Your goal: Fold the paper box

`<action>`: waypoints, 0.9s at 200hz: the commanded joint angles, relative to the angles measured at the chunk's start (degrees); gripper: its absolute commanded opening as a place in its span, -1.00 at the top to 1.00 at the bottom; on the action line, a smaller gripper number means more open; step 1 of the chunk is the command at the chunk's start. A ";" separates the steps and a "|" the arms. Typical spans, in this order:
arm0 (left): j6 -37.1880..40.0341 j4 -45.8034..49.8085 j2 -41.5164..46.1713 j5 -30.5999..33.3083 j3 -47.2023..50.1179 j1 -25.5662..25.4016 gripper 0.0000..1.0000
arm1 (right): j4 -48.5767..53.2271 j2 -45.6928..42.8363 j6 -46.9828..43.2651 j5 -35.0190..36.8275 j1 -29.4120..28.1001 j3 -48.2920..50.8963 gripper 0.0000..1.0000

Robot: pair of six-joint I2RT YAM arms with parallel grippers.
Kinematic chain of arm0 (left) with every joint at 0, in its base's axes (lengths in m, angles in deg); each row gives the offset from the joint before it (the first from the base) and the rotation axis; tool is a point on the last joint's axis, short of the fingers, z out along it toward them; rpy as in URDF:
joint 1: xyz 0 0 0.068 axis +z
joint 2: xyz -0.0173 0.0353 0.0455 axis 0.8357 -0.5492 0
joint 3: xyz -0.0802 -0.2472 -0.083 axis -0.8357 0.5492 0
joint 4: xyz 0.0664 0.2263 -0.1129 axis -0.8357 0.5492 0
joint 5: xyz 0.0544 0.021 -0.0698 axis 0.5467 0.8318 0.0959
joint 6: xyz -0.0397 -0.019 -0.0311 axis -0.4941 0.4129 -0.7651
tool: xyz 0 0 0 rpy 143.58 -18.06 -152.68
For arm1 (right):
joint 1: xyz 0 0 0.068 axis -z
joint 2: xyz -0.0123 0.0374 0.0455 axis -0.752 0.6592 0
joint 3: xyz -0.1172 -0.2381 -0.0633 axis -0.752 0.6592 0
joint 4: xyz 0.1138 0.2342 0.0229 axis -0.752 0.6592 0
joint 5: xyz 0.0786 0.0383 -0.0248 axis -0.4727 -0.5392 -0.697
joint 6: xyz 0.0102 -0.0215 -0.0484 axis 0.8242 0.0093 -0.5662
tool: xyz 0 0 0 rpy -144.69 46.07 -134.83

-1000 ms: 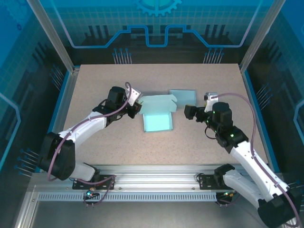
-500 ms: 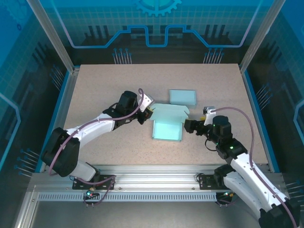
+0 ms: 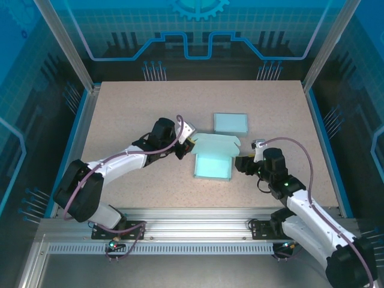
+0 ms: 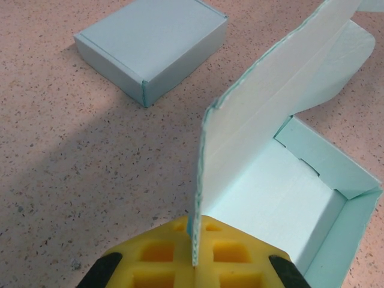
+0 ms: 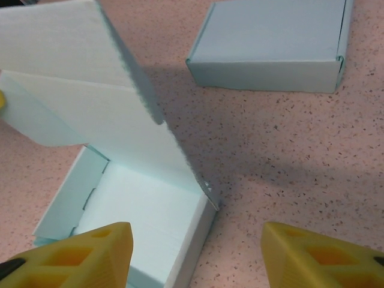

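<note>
Left gripper (image 4: pixel 195 255) is clamped on the edge of the paper box's (image 4: pixel 282 198) lid panel, which stands nearly upright between its yellow fingers (image 4: pixel 162 258). This pale mint cardboard box sits near the middle of the table (image 3: pixel 120 108), its shallow tray facing up. Right gripper (image 5: pixel 198 252) hovers at the tray's corner with its jaws spread and touching nothing. Another closed box (image 3: pixel 231 123) lies just behind.
</note>
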State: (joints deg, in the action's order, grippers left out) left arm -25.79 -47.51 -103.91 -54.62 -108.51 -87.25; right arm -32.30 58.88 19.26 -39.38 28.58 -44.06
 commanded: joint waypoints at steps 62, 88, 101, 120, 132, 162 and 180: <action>-1.52 -2.33 -0.76 -0.32 0.75 -0.35 1.00 | -6.48 9.92 -4.14 0.29 0.83 -4.99 -0.05; -1.96 -2.78 -0.98 -0.27 0.98 -0.34 1.00 | -7.93 10.16 -4.05 0.80 0.87 -4.53 0.07; -2.19 -2.80 -1.06 -0.27 0.89 -0.45 1.00 | -8.29 10.76 -3.78 1.25 0.85 -4.71 0.12; -2.37 -2.82 -0.99 -0.31 0.85 -0.54 1.00 | -9.06 12.20 -3.53 0.84 0.86 -5.07 0.19; -2.45 -2.79 -1.03 0.04 0.83 -0.63 1.00 | -9.43 13.17 -3.45 0.51 0.89 -5.49 0.28; -2.69 -2.64 -1.04 0.41 0.94 -0.88 1.00 | -9.28 14.92 -3.30 0.53 0.89 -6.65 0.33; -2.98 -2.62 -1.09 0.98 1.07 -1.01 1.00 | -9.54 14.93 -2.93 0.42 0.85 -6.61 0.46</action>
State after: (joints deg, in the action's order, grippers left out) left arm -27.80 -49.22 -104.63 -54.32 -108.31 -87.60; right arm -39.82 73.62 15.93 -39.20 28.69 -48.83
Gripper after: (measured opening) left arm 0.051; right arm 0.302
